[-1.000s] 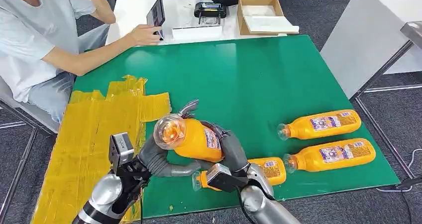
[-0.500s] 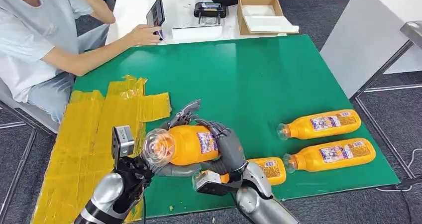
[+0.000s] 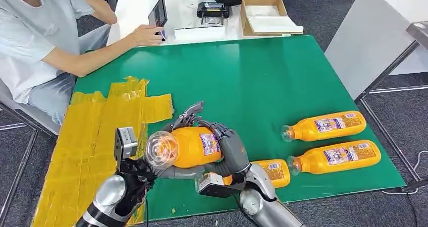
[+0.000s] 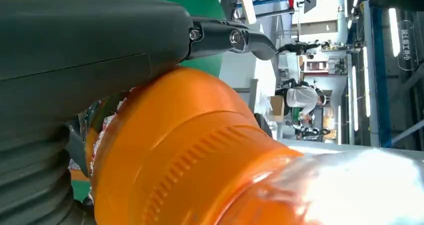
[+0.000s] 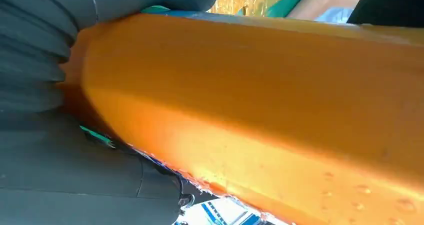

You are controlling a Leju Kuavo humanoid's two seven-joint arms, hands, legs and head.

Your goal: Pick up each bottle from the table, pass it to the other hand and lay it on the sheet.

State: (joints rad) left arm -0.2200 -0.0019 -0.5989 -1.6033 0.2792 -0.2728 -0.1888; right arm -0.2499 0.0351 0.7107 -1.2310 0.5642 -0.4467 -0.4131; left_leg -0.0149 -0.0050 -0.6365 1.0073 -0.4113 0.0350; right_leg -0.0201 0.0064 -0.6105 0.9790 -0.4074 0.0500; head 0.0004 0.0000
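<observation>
Head view had both hands on one bottle (image 3: 189, 146), caught mid-handover above the near edge of the green table (image 3: 262, 80). The right hand (image 3: 229, 149) was wrapped round the label end, its dark fingers curled over the top of the orange body. The left hand (image 3: 174, 141) cupped the same bottle at the neck end, its open fingers stretched out behind it and its thumb underneath. Which hand carried the weight, I couldn't tell.

The bottle's long axis ran roughly side to side between the two hands, its clear cap end pointing out toward the robot's left and a little toward the camera. That was the relation that mattered: the yellow sheet (image 3: 101, 131) lay just beyond the left hand, on that same side, so the left hand was plainly the nearer one to lay it down.

Left wrist view showed orange plastic (image 4: 190, 150) pressed right against that hand's thumb (image 4: 85, 40). Right wrist view showed the bottle's side (image 5: 260, 105) lying along the grey palm.

Further out past the right hand, three more bottles (image 3: 330, 156) lay flat on the table. Beyond the sheet, a person (image 3: 40, 40) sat at the far corner.
</observation>
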